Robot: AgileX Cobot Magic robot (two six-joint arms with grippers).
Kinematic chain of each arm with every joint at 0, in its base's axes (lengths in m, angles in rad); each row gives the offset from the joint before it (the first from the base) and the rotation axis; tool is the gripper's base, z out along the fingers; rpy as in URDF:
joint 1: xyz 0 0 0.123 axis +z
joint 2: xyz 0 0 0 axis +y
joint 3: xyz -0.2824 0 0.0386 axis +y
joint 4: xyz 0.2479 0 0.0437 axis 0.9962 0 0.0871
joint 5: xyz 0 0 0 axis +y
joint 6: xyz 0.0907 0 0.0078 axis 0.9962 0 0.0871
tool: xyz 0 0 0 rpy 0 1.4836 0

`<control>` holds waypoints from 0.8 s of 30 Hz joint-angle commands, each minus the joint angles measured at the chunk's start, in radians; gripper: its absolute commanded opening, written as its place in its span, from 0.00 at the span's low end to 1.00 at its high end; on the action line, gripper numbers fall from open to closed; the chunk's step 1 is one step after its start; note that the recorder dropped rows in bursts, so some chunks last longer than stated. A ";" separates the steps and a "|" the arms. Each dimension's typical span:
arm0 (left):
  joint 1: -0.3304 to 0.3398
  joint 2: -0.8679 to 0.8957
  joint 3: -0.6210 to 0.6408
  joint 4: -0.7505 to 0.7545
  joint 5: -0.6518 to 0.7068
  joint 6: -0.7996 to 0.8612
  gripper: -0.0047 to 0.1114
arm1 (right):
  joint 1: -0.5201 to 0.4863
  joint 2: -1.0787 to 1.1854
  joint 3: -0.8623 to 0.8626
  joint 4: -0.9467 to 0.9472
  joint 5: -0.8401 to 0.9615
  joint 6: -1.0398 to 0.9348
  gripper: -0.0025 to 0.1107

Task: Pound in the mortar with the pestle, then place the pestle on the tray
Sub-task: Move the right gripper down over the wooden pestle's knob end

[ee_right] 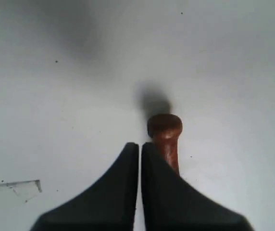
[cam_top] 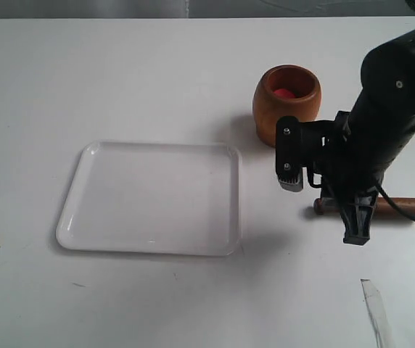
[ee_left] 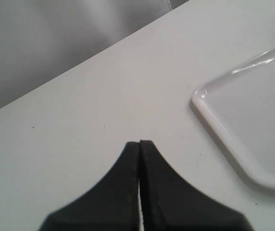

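The pestle (cam_top: 400, 208) lies flat on the counter (cam_top: 120, 80), near the mortar (cam_top: 287, 101) and well apart from the tray (cam_top: 149, 249). The right pincer (ee_right: 140, 144) hangs over it, jaws pressed together on nothing. The left pincer (ee_left: 139, 143), also closed and empty, is held high, well off to the side of the tray. The pestle looks like stiff, smooth, light wood that may roll, so it is probably best pinched across its thin handle.
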 commanded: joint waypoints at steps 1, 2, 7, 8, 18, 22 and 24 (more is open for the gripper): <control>-0.008 -0.001 0.001 -0.007 -0.003 -0.008 0.04 | 0.000 -0.004 0.006 0.014 -0.004 0.013 0.25; -0.008 -0.001 0.001 -0.007 -0.003 -0.008 0.04 | 0.000 -0.004 0.014 -0.001 -0.009 0.030 0.35; -0.008 -0.001 0.001 -0.007 -0.003 -0.008 0.04 | 0.000 -0.004 0.074 -0.169 -0.077 0.172 0.53; -0.008 -0.001 0.001 -0.007 -0.003 -0.008 0.04 | 0.000 -0.004 0.089 -0.215 -0.092 0.207 0.53; -0.008 -0.001 0.001 -0.007 -0.003 -0.008 0.04 | 0.000 -0.004 0.111 -0.282 -0.223 0.353 0.47; -0.008 -0.001 0.001 -0.007 -0.003 -0.008 0.04 | 0.000 -0.004 0.111 -0.282 -0.209 0.372 0.47; -0.008 -0.001 0.001 -0.007 -0.003 -0.008 0.04 | 0.000 -0.004 0.111 -0.267 -0.209 0.376 0.47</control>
